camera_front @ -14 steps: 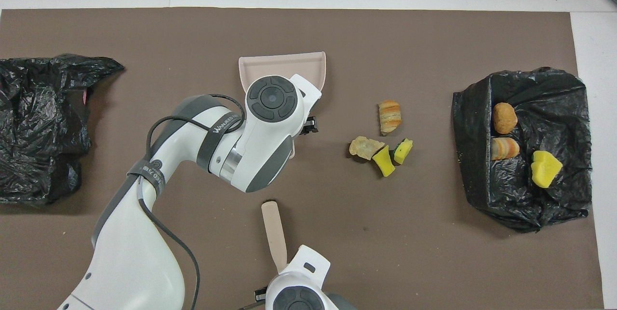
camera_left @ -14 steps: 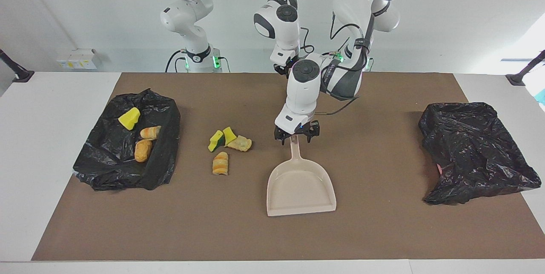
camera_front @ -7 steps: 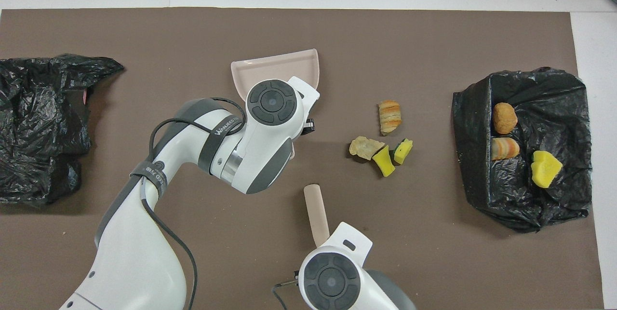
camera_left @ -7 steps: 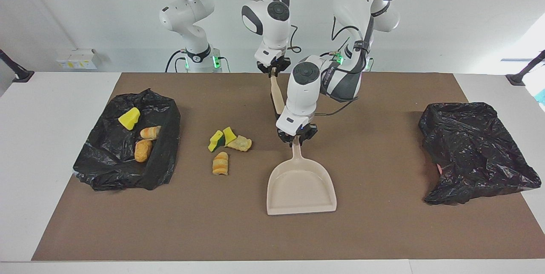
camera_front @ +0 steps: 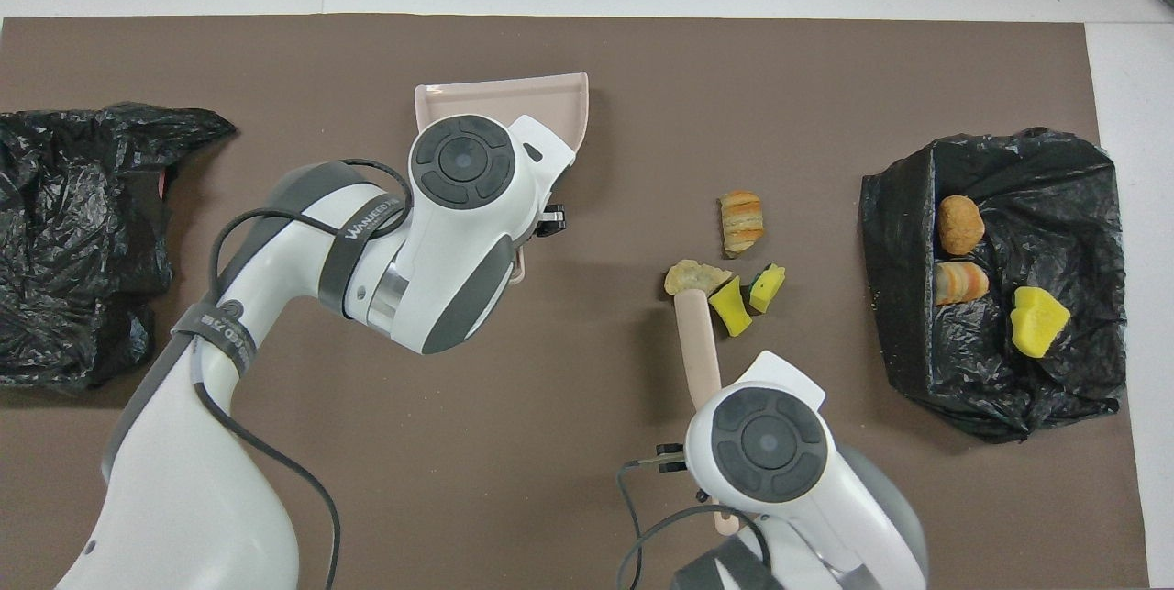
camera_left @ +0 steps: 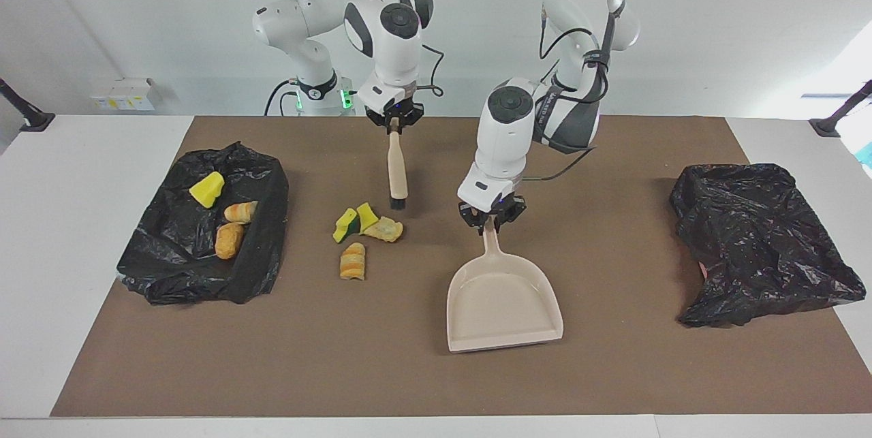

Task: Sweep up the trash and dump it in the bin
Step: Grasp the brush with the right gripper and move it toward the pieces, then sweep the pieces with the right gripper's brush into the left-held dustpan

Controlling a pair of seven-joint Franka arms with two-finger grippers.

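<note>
Facing view: the left gripper (camera_left: 492, 217) clamps the dustpan (camera_left: 503, 302) by its handle, pan held just above the mat. The right gripper (camera_left: 394, 118) grips the brush (camera_left: 396, 172), hanging bristles-down over the loose trash (camera_left: 361, 233), which lies between dustpan and bin (camera_left: 204, 233).

Overhead view: the brush (camera_front: 697, 342) overlaps one scrap (camera_front: 694, 278). A sweep begun now could scatter pieces, since the dustpan (camera_front: 500, 94) sits well apart from them.
</note>
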